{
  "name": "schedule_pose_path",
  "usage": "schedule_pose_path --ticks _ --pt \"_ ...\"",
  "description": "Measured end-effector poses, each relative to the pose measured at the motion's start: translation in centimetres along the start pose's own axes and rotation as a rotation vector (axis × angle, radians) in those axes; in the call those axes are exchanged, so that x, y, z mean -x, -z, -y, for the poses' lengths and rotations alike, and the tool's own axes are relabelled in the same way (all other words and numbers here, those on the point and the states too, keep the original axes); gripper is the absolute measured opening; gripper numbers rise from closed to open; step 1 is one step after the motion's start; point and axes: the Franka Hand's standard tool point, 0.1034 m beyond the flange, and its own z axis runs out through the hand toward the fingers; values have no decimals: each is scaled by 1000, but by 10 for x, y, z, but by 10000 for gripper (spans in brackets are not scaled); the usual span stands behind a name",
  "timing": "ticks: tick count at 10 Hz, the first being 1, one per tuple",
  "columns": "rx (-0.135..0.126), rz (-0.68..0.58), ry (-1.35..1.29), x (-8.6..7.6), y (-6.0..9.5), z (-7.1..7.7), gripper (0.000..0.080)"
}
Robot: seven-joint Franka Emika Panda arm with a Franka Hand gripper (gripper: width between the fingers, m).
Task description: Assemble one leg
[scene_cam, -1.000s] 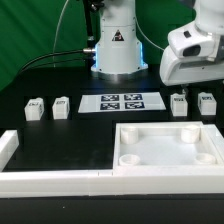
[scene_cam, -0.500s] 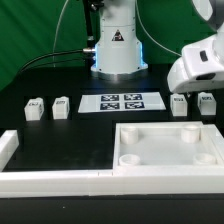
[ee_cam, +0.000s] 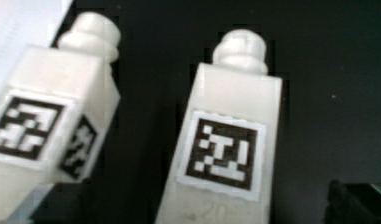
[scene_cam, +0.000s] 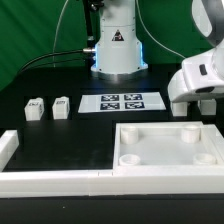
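In the wrist view, two white legs with black-and-white tags lie side by side on the black table, one in the middle [ee_cam: 231, 135] and one beside it [ee_cam: 54, 100]. My gripper [ee_cam: 213, 205] is open, with a dark fingertip [ee_cam: 359, 200] on each side of the middle leg and not touching it. In the exterior view, my gripper [scene_cam: 196, 100] is low at the right and partly hides these two legs. Two more legs [scene_cam: 35, 108] [scene_cam: 61, 106] lie at the exterior view's left.
The marker board [scene_cam: 122, 101] lies at the middle of the table in front of the robot base [scene_cam: 116, 45]. The large white panel with round corner sockets [scene_cam: 170, 150] lies at the front right. A white L-shaped rail [scene_cam: 50, 180] runs along the front left.
My gripper has come down and toward the exterior view's right, onto the two right-hand legs, which it now partly covers in the exterior view.
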Motion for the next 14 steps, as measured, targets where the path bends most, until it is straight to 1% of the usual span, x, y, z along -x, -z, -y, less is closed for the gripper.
schedule_pose_path --ticks 1,2,3,6,8,10,12,13,14 --pt "10 73 3 8 -3 0 649" --pt "12 127 9 4 -3 3 649" --pt "7 104 12 -3 0 6 649" --pt "5 102 14 -4 -5 4 649" --pt "-3 72 21 -6 -10 0 649" --pt "-4 62 17 -6 -11 0 649" --pt "-2 63 -13 -6 -11 0 389" --pt "-2 63 -13 -6 -11 0 389" --pt "-2 63 -13 -6 -11 0 291"
